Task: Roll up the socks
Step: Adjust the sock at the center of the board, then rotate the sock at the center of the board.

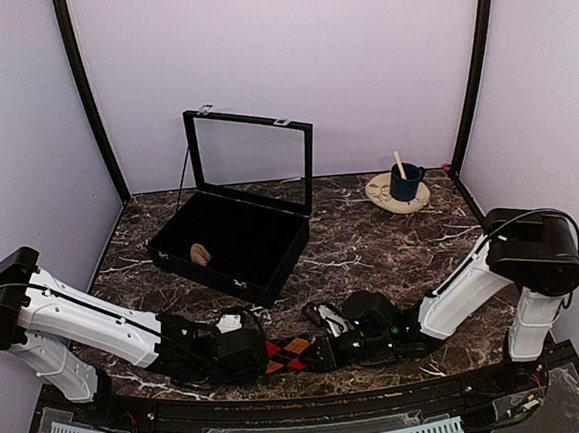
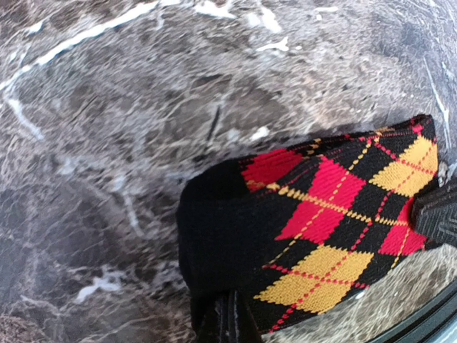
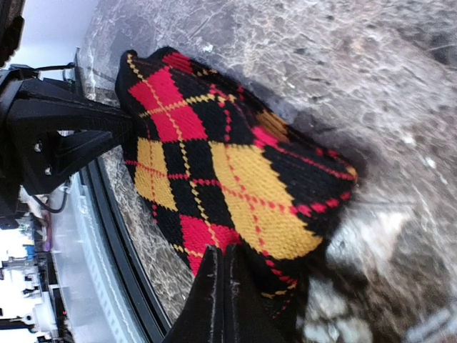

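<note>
The socks lie as a small flat bundle at the table's near edge, black with red and yellow argyle diamonds. Both grippers meet it from opposite sides. My left gripper is shut, its tips touching the black cuff end of the socks. My right gripper is shut too, its tips resting against the opposite edge of the socks. Whether fabric is pinched between either pair of fingers does not show. The left wrist view catches the right gripper; the right wrist view shows the left gripper.
An open black box with a raised glass lid stands behind the socks, a tan object inside. A plate with a blue cup and a stick sits at the back right. A black rail runs close along the near edge.
</note>
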Action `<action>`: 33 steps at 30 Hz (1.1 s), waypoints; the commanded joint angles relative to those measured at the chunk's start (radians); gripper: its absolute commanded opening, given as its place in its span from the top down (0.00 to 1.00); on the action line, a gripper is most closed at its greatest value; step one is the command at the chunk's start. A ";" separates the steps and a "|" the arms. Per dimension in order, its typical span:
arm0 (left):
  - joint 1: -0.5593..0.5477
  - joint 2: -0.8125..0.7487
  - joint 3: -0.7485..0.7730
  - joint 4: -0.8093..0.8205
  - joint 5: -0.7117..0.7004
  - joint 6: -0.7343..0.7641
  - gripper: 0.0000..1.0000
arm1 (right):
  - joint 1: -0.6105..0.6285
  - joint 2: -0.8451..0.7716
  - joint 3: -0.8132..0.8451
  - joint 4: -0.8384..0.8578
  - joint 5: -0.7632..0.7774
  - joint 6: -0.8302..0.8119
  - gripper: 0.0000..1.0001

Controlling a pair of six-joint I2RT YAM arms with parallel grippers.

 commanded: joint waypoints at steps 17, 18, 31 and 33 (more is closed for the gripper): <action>0.000 0.043 0.061 -0.048 -0.019 0.074 1.00 | -0.029 -0.021 0.245 -0.357 0.100 -0.197 1.00; 0.000 0.043 0.063 -0.051 -0.021 0.073 1.00 | -0.035 -0.006 0.244 -0.352 0.098 -0.198 1.00; 0.039 0.055 0.059 -0.083 -0.028 0.057 1.00 | -0.058 -0.014 0.060 -0.304 0.140 -0.146 1.00; 0.053 0.057 0.060 -0.077 -0.027 0.074 1.00 | -0.055 -0.032 0.046 -0.313 0.142 -0.143 1.00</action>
